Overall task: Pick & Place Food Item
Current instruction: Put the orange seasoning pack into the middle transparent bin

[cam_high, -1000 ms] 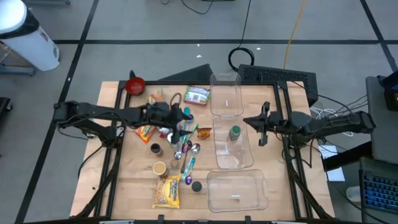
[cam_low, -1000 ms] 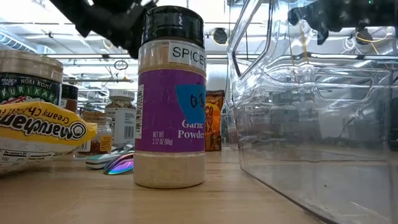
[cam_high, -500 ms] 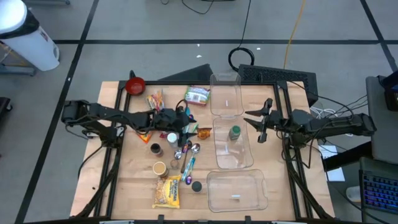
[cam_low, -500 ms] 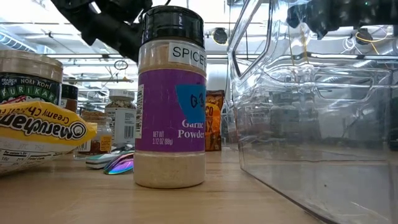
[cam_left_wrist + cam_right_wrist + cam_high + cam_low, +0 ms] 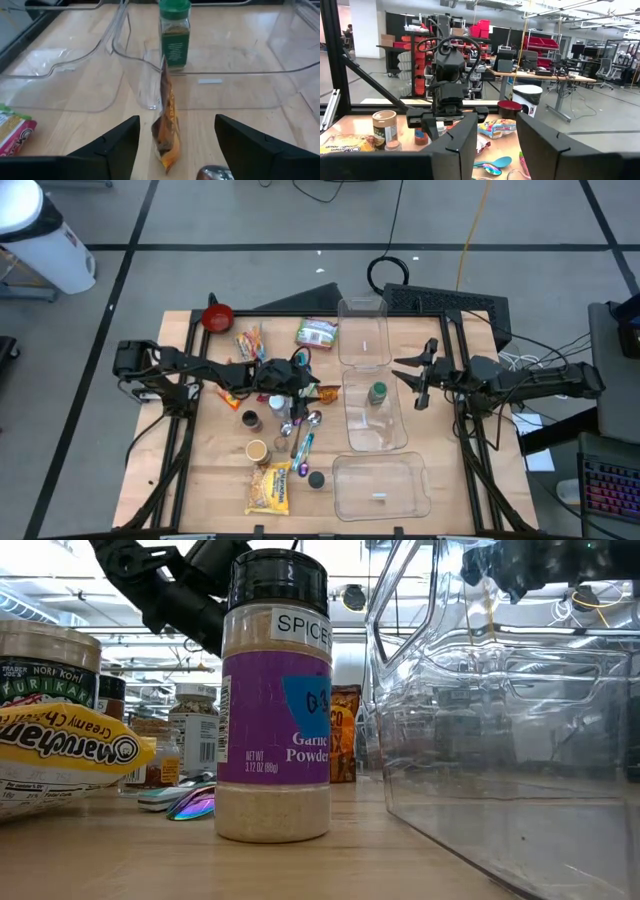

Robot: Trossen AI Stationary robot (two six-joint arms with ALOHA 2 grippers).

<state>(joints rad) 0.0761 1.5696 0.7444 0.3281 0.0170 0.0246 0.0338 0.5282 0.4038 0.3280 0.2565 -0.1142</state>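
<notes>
Since the earlier frames the left arm had reached further across the counter (image 5: 215,465), carrying the left hand (image 5: 172,150) from the cluttered middle toward the small orange snack packet (image 5: 165,131) that stood on edge just short of the clear containers. That packet lay squarely between the two dark fingers (image 5: 112,145) in the left wrist view, which flanked it without touching; the hand was part open and held nothing. In the high view the same packet (image 5: 328,393) sat just beside the middle clear container (image 5: 392,438), which already held a green-capped spice jar (image 5: 377,393).

By my reading this was the approach to a grasp: the hand was lined up on the packet but had not yet closed.

Around it lay spoons (image 5: 305,423) and a white-lidded jar (image 5: 276,401), close enough to be nudged if the hand drifted, with a ramen packet and a red bowl farther off.

Off to the far side, the right hand (image 5: 416,380) hung above the counter's edge near the containers, slightly open and empty.
</notes>
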